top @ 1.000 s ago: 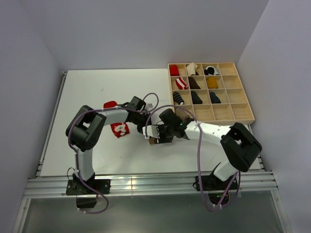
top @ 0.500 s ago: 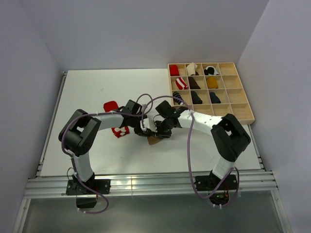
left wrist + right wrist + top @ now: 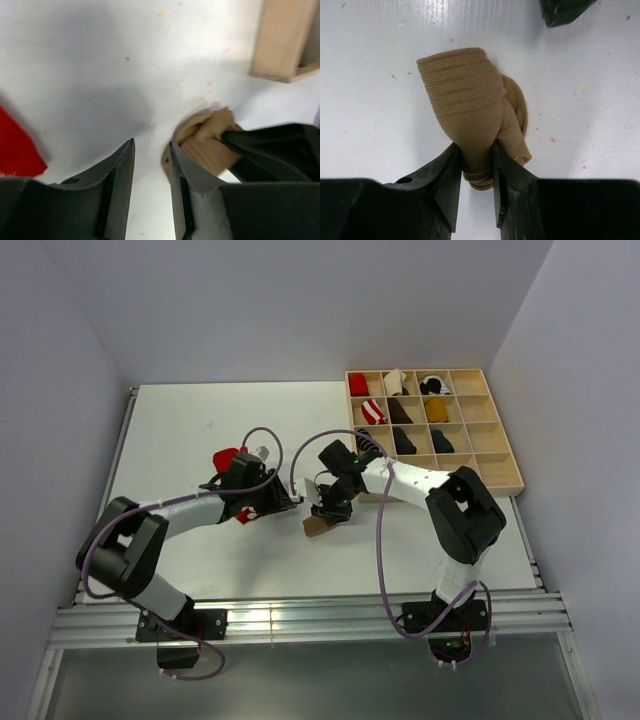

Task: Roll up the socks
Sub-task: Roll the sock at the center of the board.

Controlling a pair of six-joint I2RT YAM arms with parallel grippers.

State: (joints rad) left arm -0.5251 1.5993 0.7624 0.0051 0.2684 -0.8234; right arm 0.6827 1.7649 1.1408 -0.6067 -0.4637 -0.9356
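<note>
Tan-brown sock (image 3: 465,95) fabric, finely ribbed and folded into a thick bundle, fills the middle of the right wrist view. The right gripper (image 3: 476,150) pinches its lower end, and both dark fingers (image 3: 447,175) press into the cloth from either side. The bundle's rounded upper end lies on the white table (image 3: 370,60).

From above, the tan-brown sock (image 3: 317,526) sits just below the centre of the frame, with the right gripper (image 3: 327,510) on it from the upper right. The left gripper (image 3: 291,503) is just to its left. Whether that gripper touches the sock is not clear from this height.

In the left wrist view the left gripper (image 3: 151,150) has its jaws a narrow gap apart. Only bare table (image 3: 75,50) shows between them, so it holds nothing. The tan-brown sock (image 3: 202,145) lies right of centre, just beside the right-hand finger, with the right gripper's black finger (image 3: 270,147) clamped over it from the right edge.

A red sock (image 3: 15,147) shows at the lower left edge of that view. In the top view the red sock (image 3: 228,457) lies left of centre. The left arm crosses over it, and red with white marks shows below the arm.

A wooden tray (image 3: 480,472) of square compartments stands at the upper right of the table (image 3: 180,430), with rolled bundles in several of its upper-left cells.
</note>
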